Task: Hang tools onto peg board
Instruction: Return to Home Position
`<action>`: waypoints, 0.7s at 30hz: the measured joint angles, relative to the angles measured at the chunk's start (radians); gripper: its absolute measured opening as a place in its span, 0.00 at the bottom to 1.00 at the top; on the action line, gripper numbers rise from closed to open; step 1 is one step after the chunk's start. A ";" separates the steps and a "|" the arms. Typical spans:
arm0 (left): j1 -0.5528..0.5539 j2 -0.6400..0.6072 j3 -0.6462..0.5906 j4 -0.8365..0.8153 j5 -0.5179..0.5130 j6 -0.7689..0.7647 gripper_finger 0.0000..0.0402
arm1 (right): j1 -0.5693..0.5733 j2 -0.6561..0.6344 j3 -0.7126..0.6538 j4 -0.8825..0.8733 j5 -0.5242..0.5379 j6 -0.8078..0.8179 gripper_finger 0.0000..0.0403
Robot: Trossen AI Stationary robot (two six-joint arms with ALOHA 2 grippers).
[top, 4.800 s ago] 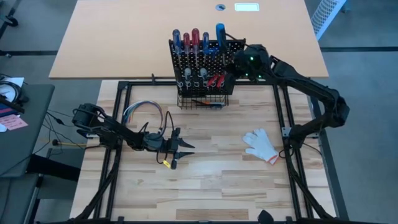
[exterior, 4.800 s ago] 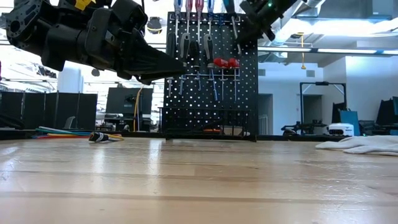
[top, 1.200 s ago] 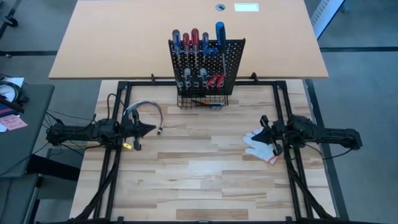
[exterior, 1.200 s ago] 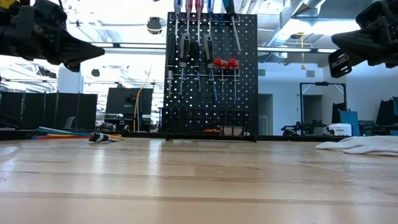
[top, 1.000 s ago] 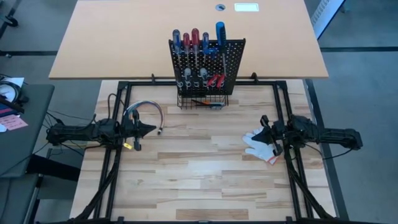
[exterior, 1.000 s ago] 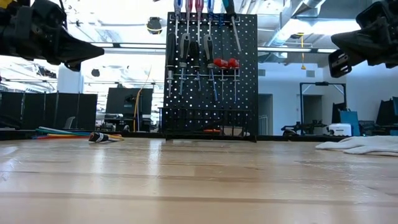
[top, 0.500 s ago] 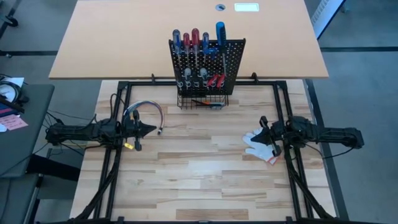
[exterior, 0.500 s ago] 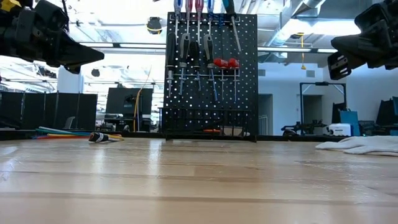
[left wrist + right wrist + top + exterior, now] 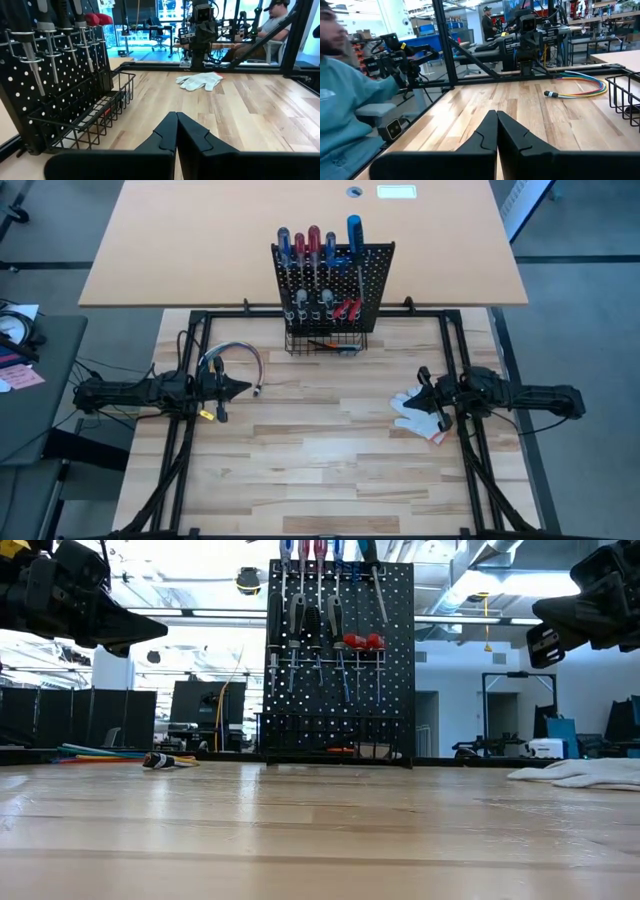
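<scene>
Well, the peg board (image 9: pixel 332 290) stands upright at the counter's (image 9: pixel 330 470) 12 o'clock edge. The tools (image 9: pixel 315 245) hang in a row on it, handles rising past its top edge, with its basket (image 9: pixel 325 342) at the foot. The wood in front of it lies open across the middle. The left pincer (image 9: pixel 176 119) hangs at 9 o'clock, clenched on nothing, just beside the wires (image 9: pixel 232 355). The right pincer (image 9: pixel 496 117) hangs at 3 o'clock, likewise clenched and empty, over the glove (image 9: pixel 410 410) near that edge.
</scene>
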State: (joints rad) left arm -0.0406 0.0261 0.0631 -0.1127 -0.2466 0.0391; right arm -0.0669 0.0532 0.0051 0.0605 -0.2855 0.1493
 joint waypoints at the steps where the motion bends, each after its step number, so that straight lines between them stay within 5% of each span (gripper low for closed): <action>1: 0.000 0.000 0.000 0.000 0.000 -0.003 0.00 | 0.000 0.000 0.000 0.000 0.000 0.000 0.02; 21: 0.000 0.000 0.000 0.000 0.000 0.001 0.00 | 0.000 0.000 -0.001 0.000 0.000 0.000 0.02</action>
State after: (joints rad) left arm -0.0402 0.0261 0.0628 -0.1127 -0.2466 0.0402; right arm -0.0669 0.0532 0.0044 0.0601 -0.2855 0.1497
